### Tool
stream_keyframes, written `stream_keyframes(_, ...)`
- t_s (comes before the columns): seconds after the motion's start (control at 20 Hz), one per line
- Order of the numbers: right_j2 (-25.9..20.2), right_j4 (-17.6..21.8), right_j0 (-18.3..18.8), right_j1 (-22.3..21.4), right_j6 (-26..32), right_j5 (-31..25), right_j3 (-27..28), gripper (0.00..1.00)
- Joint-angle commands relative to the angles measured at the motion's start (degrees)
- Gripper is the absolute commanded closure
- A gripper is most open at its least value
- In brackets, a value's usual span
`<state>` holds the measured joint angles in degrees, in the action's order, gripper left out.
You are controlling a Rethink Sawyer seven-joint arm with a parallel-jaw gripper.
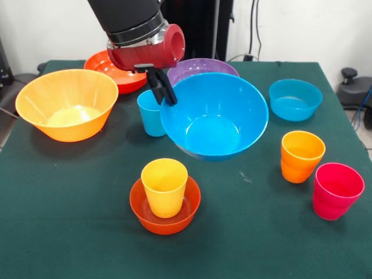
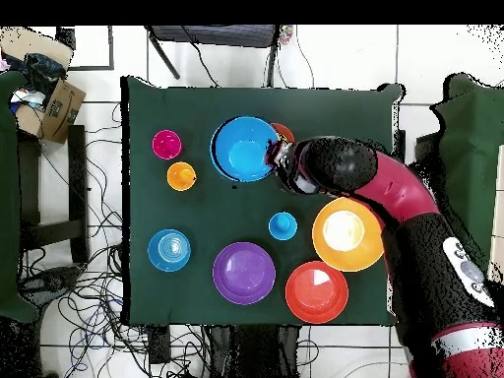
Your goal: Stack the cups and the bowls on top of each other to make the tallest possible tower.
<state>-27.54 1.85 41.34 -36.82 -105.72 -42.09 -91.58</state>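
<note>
My gripper point(image 1: 164, 90) is shut on the left rim of the large blue bowl point(image 1: 215, 113), which hangs tilted above the cloth. In the overhead view the gripper point(image 2: 279, 156) holds that blue bowl point(image 2: 244, 148) over the yellow cup, and only an edge of the small red-orange bowl point(image 2: 285, 130) shows. From the front, the yellow cup point(image 1: 164, 186) stands upright inside the small red-orange bowl point(image 1: 165, 220). A blue cup point(image 1: 150, 115) stands just left of the held bowl. The orange cup point(image 1: 301, 156) and pinkish-red cup point(image 1: 337, 190) stand apart at the right.
The large light orange bowl point(image 1: 67, 104) sits at the left, with the medium red-orange bowl point(image 1: 110, 68) behind it. The purple bowl point(image 1: 200, 65) lies behind the held bowl and the small teal-blue bowl point(image 1: 294, 99) at the back right. Green cloth covers the table point(image 1: 70, 232).
</note>
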Motion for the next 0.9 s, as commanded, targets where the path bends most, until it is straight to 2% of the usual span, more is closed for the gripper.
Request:
stream_keyframes(0.05, -3.87, 2.91, 0.87, 2.06, 7.06, -2.07, 1.09, 1.00)
stream_keyframes(0.45, -4.69, 5.41, 1.84, 5.13, 9.47, -0.79, 3.54, 1.00)
stream_keyframes(0.9, -6.25, 8.11, 2.88, 6.18, 10.38, -0.01, 4.94, 1.00)
